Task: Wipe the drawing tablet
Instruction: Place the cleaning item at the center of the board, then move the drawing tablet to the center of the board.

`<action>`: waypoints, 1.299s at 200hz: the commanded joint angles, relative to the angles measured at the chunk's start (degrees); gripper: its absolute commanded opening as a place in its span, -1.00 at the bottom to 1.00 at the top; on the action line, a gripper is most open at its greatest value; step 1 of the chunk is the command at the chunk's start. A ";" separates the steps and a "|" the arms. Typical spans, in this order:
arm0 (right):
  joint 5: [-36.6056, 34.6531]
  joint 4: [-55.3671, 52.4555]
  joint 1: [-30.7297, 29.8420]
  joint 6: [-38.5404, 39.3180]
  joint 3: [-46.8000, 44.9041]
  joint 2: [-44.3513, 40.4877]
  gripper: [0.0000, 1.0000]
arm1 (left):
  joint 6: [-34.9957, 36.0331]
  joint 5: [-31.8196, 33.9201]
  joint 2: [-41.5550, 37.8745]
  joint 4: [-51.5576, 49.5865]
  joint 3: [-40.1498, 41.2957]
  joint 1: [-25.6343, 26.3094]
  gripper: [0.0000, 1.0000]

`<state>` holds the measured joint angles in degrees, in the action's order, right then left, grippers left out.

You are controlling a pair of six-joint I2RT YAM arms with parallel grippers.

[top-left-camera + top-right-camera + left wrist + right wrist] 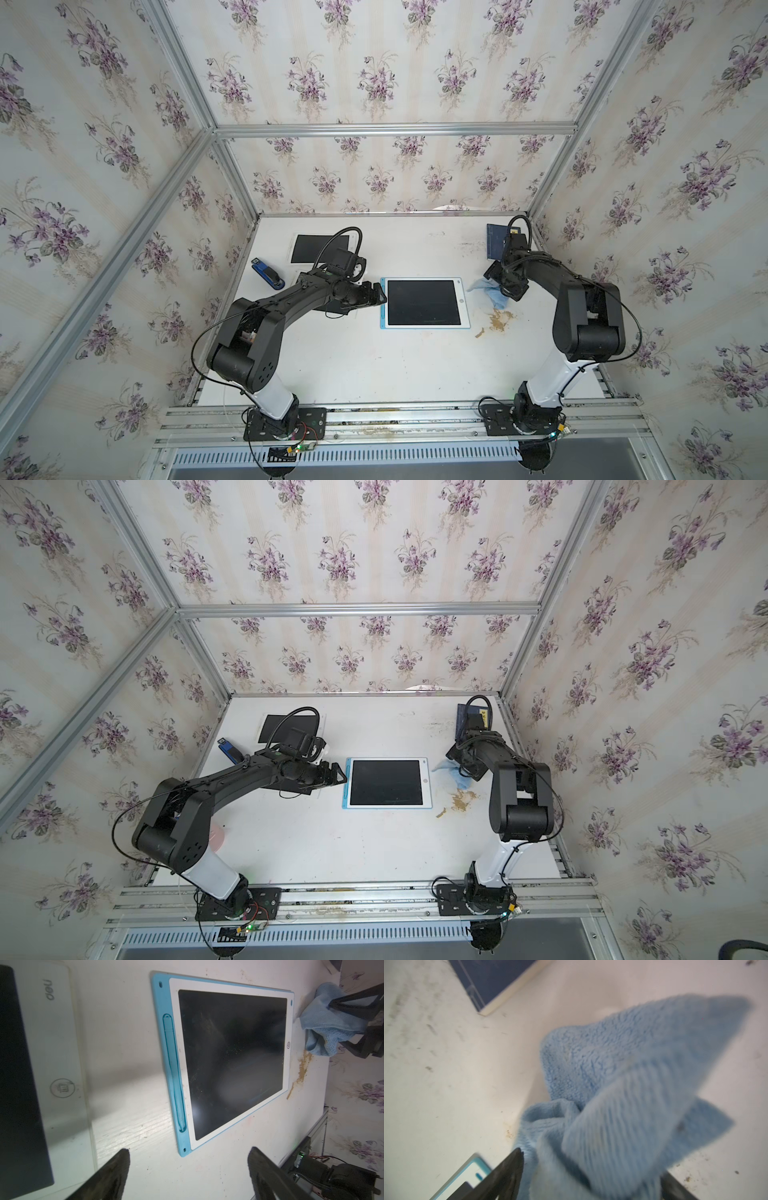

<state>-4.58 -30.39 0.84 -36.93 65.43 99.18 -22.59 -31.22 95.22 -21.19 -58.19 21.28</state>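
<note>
The blue-framed white drawing tablet (pixel 424 302) lies flat on the white surface (pixel 332 365); the right hand (pixel 591 1163) stands spread wide around the crumpled light-blue cloth (pixel 486 291) just beside it; the left hand (pixel 189 1150) is open, empty. Ungripped, the cloth may slip free, or drag nearby brown crumbs (pixel 500 320) onto the tablet

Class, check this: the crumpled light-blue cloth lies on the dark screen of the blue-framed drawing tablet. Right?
No. The crumpled light-blue cloth lies on the white table beside the blue-framed drawing tablet, not on its dark screen, as both top views show.
</note>
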 commanded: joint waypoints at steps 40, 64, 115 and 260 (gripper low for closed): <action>3.56 4.86 -3.69 6.05 -3.30 -13.98 1.00 | -1.84 -4.35 1.88 3.61 -0.12 -0.34 0.80; 6.43 4.59 -5.45 7.45 -4.37 -15.44 1.00 | -1.92 -4.73 2.86 3.61 -0.26 -0.63 0.80; 22.12 7.47 -9.08 9.18 -11.12 -15.46 0.75 | -2.64 -5.65 0.97 3.62 2.12 -0.71 0.79; 18.27 14.69 -15.02 6.39 -21.34 -7.07 0.69 | -5.00 -8.30 9.89 9.03 1.42 -0.54 0.77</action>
<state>15.44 -17.58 -14.24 -30.59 44.31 89.34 -27.88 -40.97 102.98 -12.43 -55.46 20.71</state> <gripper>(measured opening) 0.846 0.888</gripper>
